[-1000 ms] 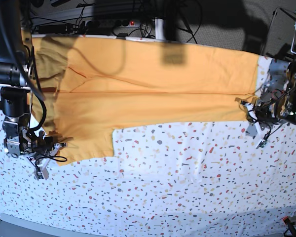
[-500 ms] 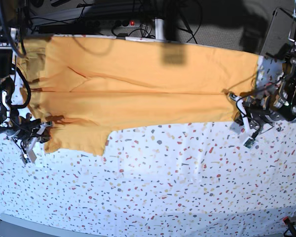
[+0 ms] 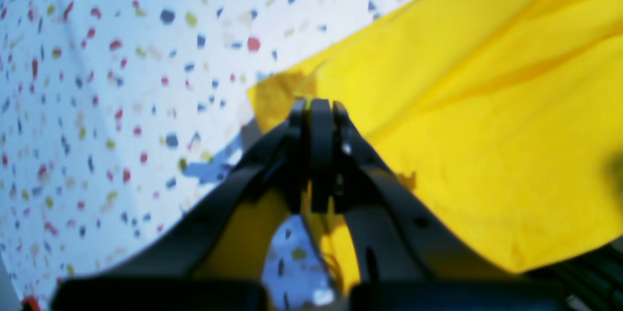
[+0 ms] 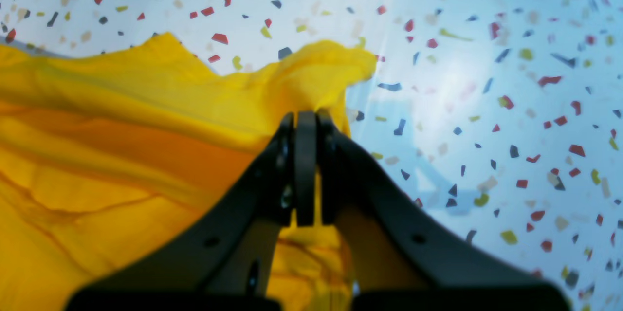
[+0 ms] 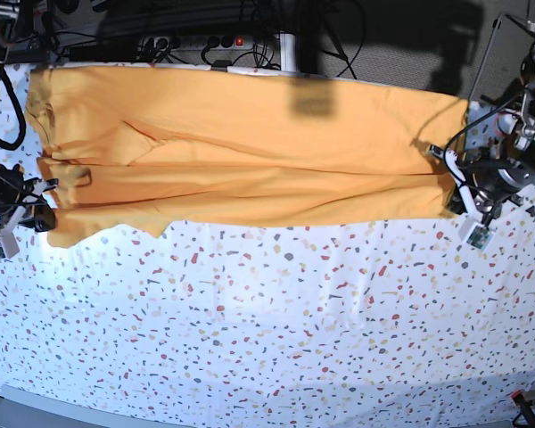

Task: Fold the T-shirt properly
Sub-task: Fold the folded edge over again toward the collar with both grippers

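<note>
The orange-yellow T-shirt (image 5: 250, 152) lies stretched lengthwise across the back of the speckled table, folded along its length with a long crease. No black marks show on it. My left gripper (image 5: 449, 185) is shut on the shirt's edge at the right end. In the left wrist view the jaws (image 3: 314, 106) pinch a corner of the yellow cloth (image 3: 462, 106). My right gripper (image 5: 43, 203) is shut on the shirt's left end. In the right wrist view it (image 4: 305, 117) pinches a bunched bit of cloth (image 4: 146, 131) well above the table.
The white terrazzo-patterned table (image 5: 294, 339) stretches in front of the shirt. A power strip and cables (image 5: 205, 43) run along the back edge. A dark box (image 5: 504, 53) stands at the back right, beside the left arm.
Both grippers moved toward the back, the right gripper also leftward, carrying the shirt's near edge with them. The shirt is now drawn out longer and narrower, and the sleeve flap shifted left.
</note>
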